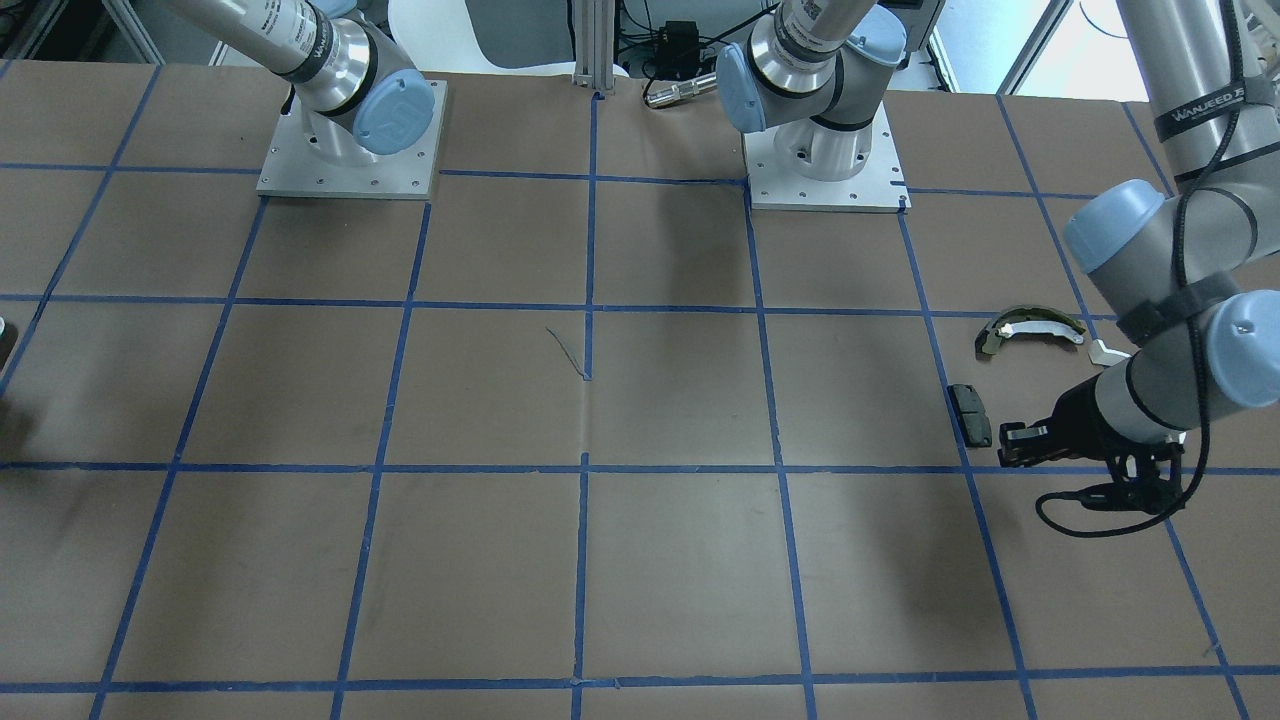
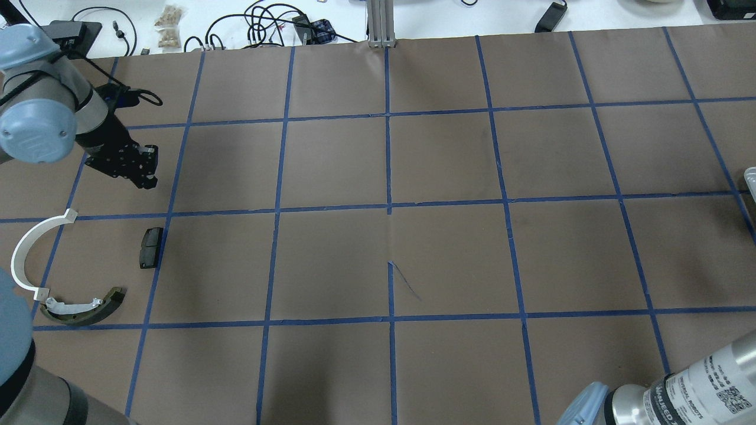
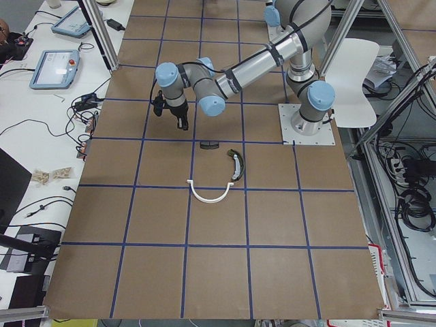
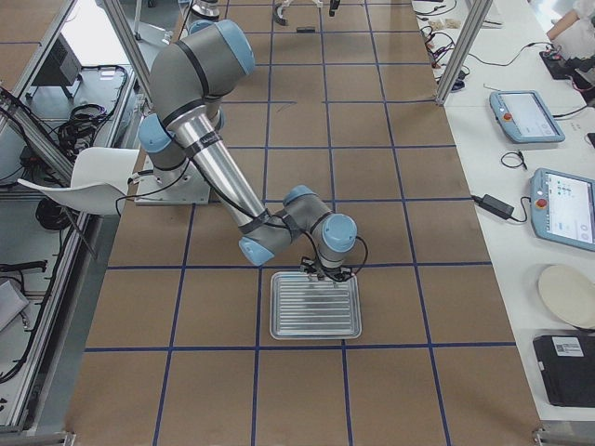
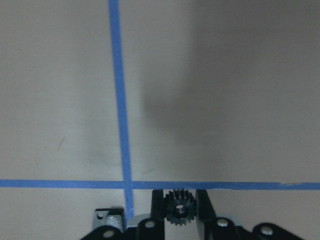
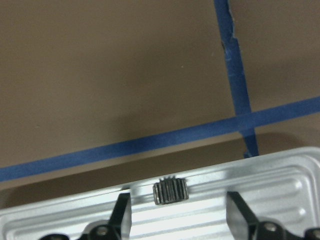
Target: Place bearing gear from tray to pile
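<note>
A small black bearing gear (image 5: 176,207) is pinched in my left gripper (image 5: 176,196), which is shut on it. That gripper (image 2: 145,170) hovers just beyond the pile: a black pad (image 2: 150,247), a white arc (image 2: 25,255) and an olive-edged shoe (image 2: 85,307). A second bearing gear (image 6: 169,191) lies on the ribbed metal tray (image 6: 280,192). My right gripper (image 6: 178,206) stands open over it, one finger on each side and apart from the gear. The side view shows the tray (image 4: 314,307) under the right gripper (image 4: 325,275).
Brown paper with a blue tape grid covers the table (image 2: 390,236). Both arm bases (image 1: 350,150) (image 1: 825,160) stand at the robot's edge. Cables and small items (image 2: 266,23) lie beyond the far edge. A sliver of the tray's rim (image 2: 750,177) shows at the overhead view's right border.
</note>
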Controlling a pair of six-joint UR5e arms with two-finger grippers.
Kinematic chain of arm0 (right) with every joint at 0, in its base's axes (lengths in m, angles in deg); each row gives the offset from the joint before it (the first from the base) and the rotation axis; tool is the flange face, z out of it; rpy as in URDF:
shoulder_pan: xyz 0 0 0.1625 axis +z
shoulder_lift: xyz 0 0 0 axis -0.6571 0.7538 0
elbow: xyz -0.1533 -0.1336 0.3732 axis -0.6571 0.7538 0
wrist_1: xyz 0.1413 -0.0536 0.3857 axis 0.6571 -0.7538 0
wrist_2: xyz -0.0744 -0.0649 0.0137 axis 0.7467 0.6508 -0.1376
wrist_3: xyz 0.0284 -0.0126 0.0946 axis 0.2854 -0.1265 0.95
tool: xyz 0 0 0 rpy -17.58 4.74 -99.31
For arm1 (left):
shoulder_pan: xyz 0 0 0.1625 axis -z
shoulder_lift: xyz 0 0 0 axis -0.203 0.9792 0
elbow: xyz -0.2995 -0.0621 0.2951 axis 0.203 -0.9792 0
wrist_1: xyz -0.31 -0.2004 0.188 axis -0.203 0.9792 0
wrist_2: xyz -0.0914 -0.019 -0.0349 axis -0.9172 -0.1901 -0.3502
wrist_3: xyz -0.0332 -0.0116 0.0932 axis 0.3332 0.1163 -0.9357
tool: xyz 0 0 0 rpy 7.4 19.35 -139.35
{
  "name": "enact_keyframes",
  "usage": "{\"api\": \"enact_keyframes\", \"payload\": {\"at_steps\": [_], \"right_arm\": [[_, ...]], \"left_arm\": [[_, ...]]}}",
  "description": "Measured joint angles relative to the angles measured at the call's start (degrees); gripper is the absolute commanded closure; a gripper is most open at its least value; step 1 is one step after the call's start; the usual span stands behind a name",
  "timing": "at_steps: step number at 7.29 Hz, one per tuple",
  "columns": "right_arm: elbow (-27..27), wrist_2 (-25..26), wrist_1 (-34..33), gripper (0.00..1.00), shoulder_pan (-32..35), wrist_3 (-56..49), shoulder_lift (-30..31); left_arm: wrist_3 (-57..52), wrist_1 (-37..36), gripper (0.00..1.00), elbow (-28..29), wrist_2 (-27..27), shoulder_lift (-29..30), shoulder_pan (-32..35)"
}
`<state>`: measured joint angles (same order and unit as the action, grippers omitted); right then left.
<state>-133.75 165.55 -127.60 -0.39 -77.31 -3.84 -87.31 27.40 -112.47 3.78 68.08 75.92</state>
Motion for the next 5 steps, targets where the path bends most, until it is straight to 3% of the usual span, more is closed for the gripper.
{"api": "enact_keyframes", "payload": {"at_steps": [2,5], "right_arm": [[0.0,0.3,0.2,0.49,0.0,1.3,0.1],[0.0,0.5,0.7,0.49,0.0,1.6,0.2]], "left_arm": [[-7.7,-1.3,1.0,-4.1,-0.1,0.0,-7.5],[-10.7,-2.7,1.0,-8.1,-0.2,0.0,-10.4]]}}
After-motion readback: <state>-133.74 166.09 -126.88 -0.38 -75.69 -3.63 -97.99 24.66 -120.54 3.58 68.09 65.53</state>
